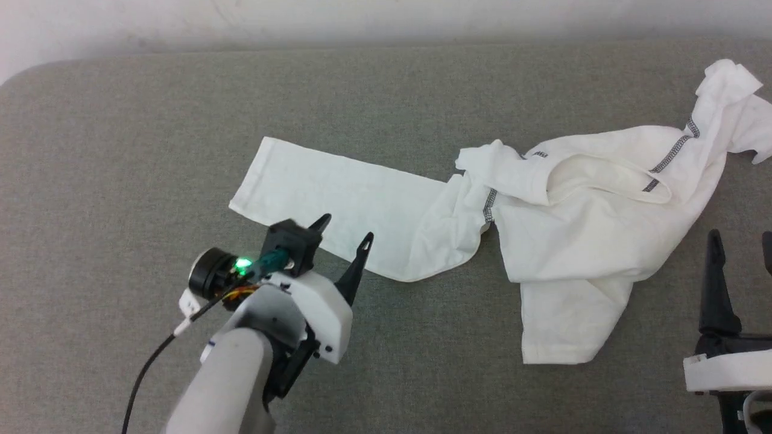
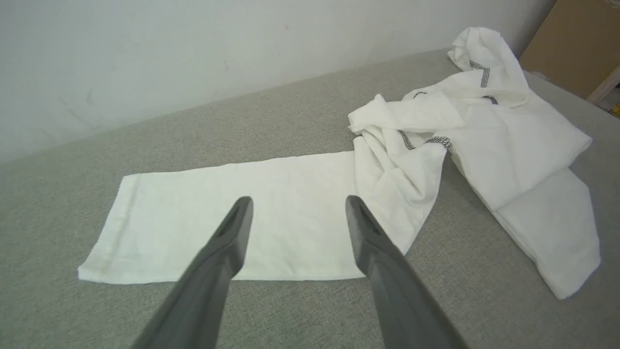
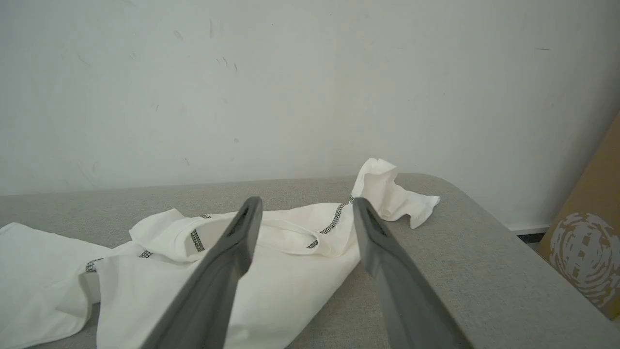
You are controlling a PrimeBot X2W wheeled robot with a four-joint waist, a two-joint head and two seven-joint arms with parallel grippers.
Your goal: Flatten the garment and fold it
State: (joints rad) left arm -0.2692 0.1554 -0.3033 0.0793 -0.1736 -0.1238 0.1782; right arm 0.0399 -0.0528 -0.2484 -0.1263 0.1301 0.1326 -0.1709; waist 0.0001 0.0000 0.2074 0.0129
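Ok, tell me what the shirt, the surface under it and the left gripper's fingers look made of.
Shirt: thin white woven or knit fabric, matte; it creases softly, with dark stitched seams.
Surface: grey textile covering with a coarse weave visible, likely padded at its rounded edge.
Fingers: dark grey, smooth, matte, probably moulded plastic.

What I see around my work: grey tabletop (image 1: 120, 150), white wall (image 3: 290, 87), cardboard box (image 3: 588, 252).
The cloth-covered tabletop before me has rounded corners and runs back to the scuffed wall; past its right end stands the brown box, printed with a pale round pattern.
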